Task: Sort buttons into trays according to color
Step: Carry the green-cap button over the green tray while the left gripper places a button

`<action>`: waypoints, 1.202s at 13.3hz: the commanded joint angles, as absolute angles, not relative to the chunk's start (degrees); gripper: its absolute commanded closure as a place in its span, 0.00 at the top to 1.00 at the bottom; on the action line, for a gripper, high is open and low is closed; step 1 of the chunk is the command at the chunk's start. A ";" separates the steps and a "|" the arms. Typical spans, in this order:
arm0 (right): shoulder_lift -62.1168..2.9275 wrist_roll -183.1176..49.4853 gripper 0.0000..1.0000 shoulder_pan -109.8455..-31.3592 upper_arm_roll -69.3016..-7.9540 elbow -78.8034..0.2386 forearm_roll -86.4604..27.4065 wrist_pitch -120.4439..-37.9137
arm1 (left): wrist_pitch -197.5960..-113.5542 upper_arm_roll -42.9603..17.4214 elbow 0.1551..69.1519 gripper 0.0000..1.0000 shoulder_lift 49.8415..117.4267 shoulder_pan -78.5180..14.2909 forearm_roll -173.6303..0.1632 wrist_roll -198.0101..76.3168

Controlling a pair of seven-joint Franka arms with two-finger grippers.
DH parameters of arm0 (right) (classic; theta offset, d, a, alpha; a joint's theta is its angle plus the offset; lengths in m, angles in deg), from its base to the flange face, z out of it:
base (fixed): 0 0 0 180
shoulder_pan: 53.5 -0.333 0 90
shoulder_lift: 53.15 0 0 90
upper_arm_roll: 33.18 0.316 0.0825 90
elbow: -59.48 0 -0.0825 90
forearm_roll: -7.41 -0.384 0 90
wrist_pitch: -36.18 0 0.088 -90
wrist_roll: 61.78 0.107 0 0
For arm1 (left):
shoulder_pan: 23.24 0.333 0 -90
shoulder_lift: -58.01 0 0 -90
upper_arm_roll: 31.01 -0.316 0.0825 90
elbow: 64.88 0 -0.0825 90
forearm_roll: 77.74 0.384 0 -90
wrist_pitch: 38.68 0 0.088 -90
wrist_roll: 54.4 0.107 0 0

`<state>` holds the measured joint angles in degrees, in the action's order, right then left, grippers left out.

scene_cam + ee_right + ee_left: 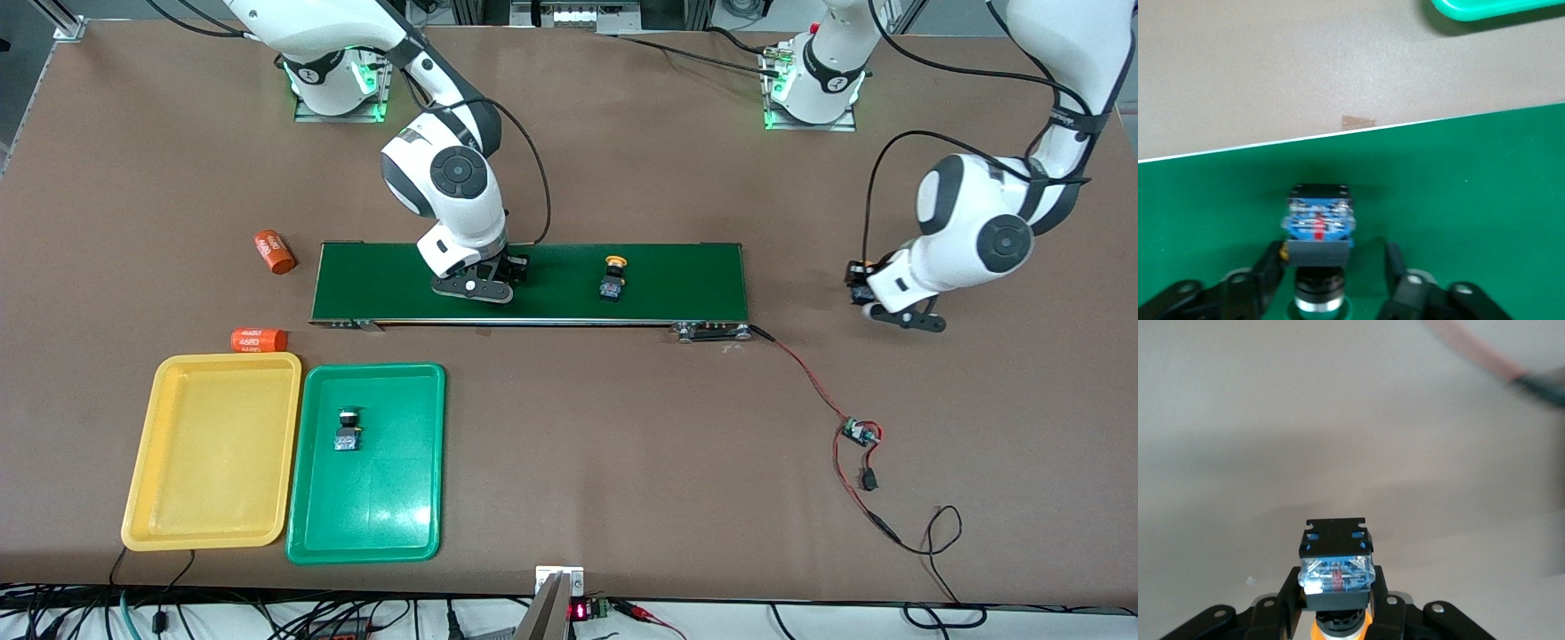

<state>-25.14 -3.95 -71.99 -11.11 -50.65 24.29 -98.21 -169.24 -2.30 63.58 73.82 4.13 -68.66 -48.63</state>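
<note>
Green and yellow trays [391, 533] [160, 524] lie nearest; one button [348, 430] rests in the green. Under the right tool [1331, 270], fingers straddling a conveyor button [1318, 223], clamping is not yet done. Another button [613, 277] lies alongside. The left tool [1337, 600] is clamped on an orange-capped button [1337, 563] over the surface [569, 462].

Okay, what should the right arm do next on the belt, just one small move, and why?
Probably finish closing the right gripper on the button on the conveyor belt. The fingers bracket it, but a gap shows on one side. The left gripper already grips an orange-capped button.
</note>
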 commanded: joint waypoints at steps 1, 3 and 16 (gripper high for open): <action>-24.67 -2.72 0.14 -71.96 -11.21 -49.68 25.69 -98.12 | -168.31 2.19 61.77 0.00 71.11 1.64 -69.04 -48.50; -25.19 -3.59 0.05 -71.35 -11.38 -49.51 25.69 -97.94 | -168.31 4.84 61.42 0.00 71.20 0.33 -73.93 -50.60; -13.44 -27.42 0.07 -59.48 -17.96 -27.45 25.69 -92.56 | -169.28 4.59 57.90 0.00 78.05 -14.45 -86.27 -63.10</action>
<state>-17.68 -27.20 -58.95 -17.83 -31.65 25.04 -91.56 -169.47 5.08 59.61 76.82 -13.31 -84.89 -62.85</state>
